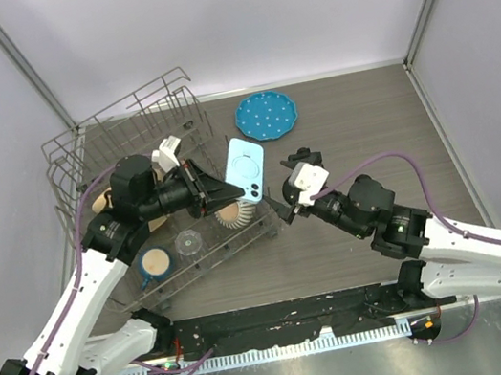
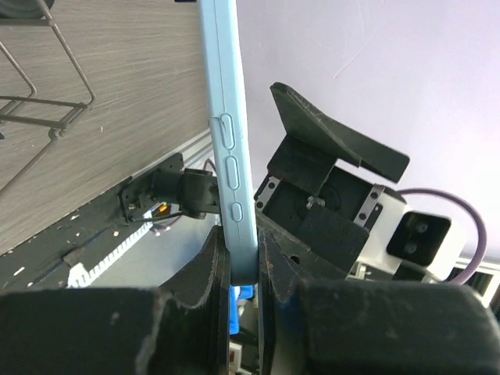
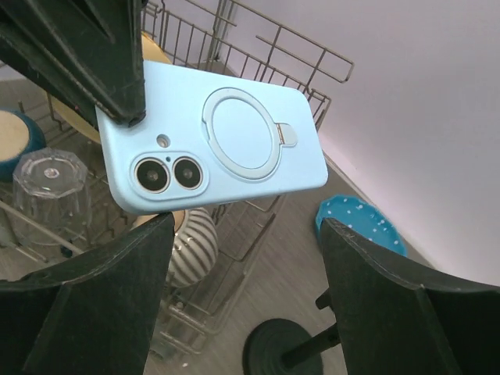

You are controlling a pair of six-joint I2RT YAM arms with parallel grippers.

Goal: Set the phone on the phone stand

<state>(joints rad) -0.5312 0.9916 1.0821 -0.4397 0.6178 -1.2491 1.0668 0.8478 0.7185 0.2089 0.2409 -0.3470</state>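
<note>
The phone point(image 1: 247, 169) shows its light blue back with a ring and two camera lenses. My left gripper point(image 1: 217, 191) is shut on its lower edge and holds it in the air over the rack's right end. In the left wrist view the phone point(image 2: 226, 117) stands edge-on between my shut fingers point(image 2: 242, 254). My right gripper point(image 1: 285, 184) is open and empty, just right of the phone. In the right wrist view the phone point(image 3: 219, 148) hangs ahead of the open gripper point(image 3: 248, 225). The phone stand point(image 3: 285, 353) shows its black disc base and post on the table below.
A wire dish rack point(image 1: 123, 123) fills the left side, holding a striped cup point(image 1: 236, 214), a clear glass point(image 1: 188, 245) and a blue mug point(image 1: 155, 263). A round blue dotted plate point(image 1: 267, 115) lies at the back.
</note>
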